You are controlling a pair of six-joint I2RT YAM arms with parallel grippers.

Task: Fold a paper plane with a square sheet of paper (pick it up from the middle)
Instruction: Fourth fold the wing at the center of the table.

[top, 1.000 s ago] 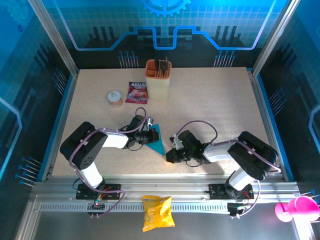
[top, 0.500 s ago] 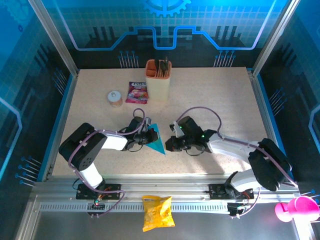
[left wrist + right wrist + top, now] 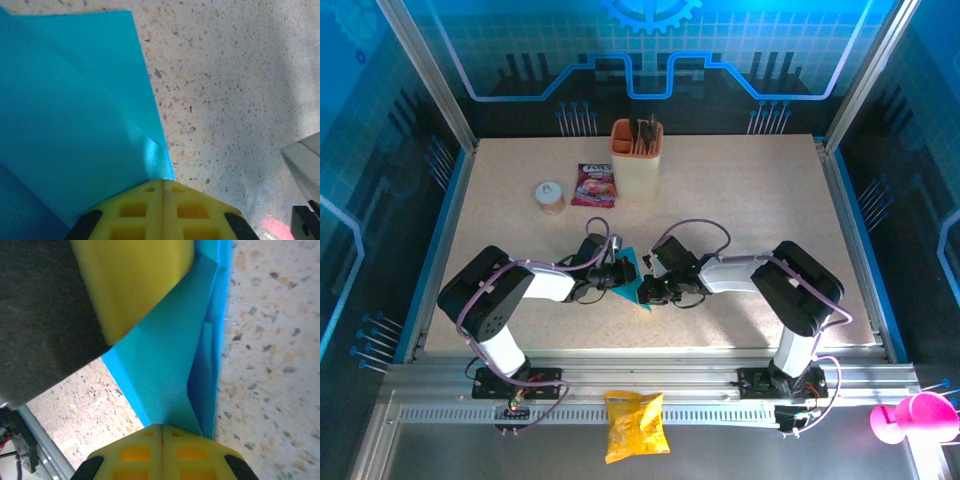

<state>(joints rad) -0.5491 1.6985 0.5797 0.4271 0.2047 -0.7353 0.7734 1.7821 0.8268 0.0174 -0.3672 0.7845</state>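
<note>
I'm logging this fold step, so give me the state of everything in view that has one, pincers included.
square sheet of paper: folded into a pointed wedge, lying flat.
left pincer: shut, tip on the paper.
right pincer: shut, tip on the paper's edge.
beige cup: upright, dark utensils inside.
pink-purple packet: lying flat.
yellow snack bag: lying on the front rail.

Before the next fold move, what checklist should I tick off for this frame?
1. Left gripper shut: ok.
2. Right gripper shut: ok.
3. Both tips meet the square sheet of paper: ok.
4. Paper lies folded on the table, layers showing: ok.
5. Tips actually pressing the crease: cannot tell.
6. Beige cup and pink packet stand apart from the paper: ok.
</note>
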